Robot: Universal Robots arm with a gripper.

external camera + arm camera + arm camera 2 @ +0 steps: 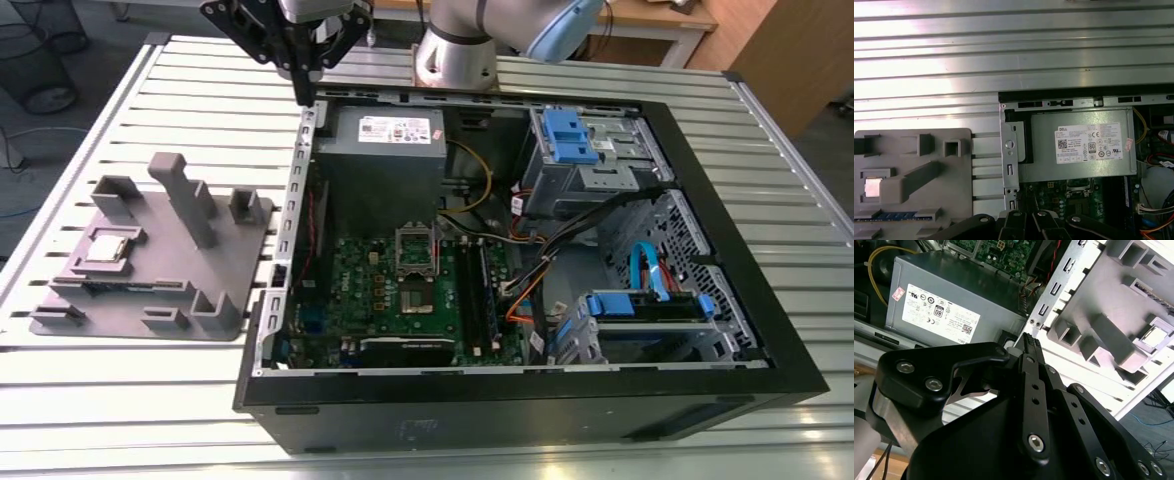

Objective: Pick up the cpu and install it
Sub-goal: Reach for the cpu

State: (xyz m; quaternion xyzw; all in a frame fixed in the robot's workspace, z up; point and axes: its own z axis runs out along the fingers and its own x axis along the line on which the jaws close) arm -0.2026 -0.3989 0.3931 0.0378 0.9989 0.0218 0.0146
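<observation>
The one cpu (pixel 110 247), a small flat square with a pale silvery top, lies in a recess of the single grey tray (pixel 134 310), toward the tray's side on the exterior view's left. Beside the tray, on the exterior view's right, lies one open computer case (pixel 534 405) holding one green motherboard (pixel 367 270) and one grey power supply (pixel 387 140). The one gripper (pixel 304 98) hangs well apart from the tray, over the case corner by the power supply, fingers pressed together on nothing

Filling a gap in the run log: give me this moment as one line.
end effector: shut, empty, hovering by computer case corner | cpu: in grey tray, untouched | install: not done
</observation>
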